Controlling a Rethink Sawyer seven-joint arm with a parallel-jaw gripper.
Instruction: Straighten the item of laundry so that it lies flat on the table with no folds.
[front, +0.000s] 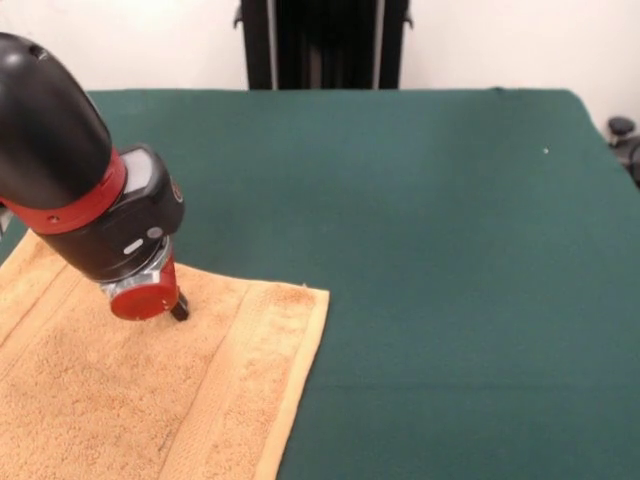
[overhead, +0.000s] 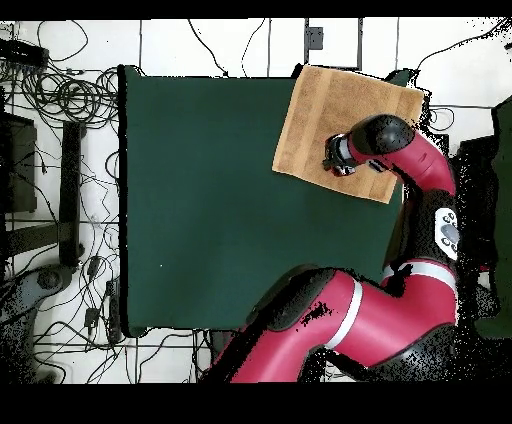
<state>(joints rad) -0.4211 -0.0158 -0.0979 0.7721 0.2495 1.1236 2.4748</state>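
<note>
One towel (front: 120, 390), apparently flat, at the table (front: 450, 300) corner; gripper (front: 179, 311) over it near one edge, opening indiscernible. We advise checking edges for folds, pressing lightly, dragging outward.

You will find no text, label, brand, number or sign that can be read in either view; the towel (front: 150, 390), the table (front: 450, 250) and the arm's housing (front: 60, 150) carry nothing legible for you
</note>
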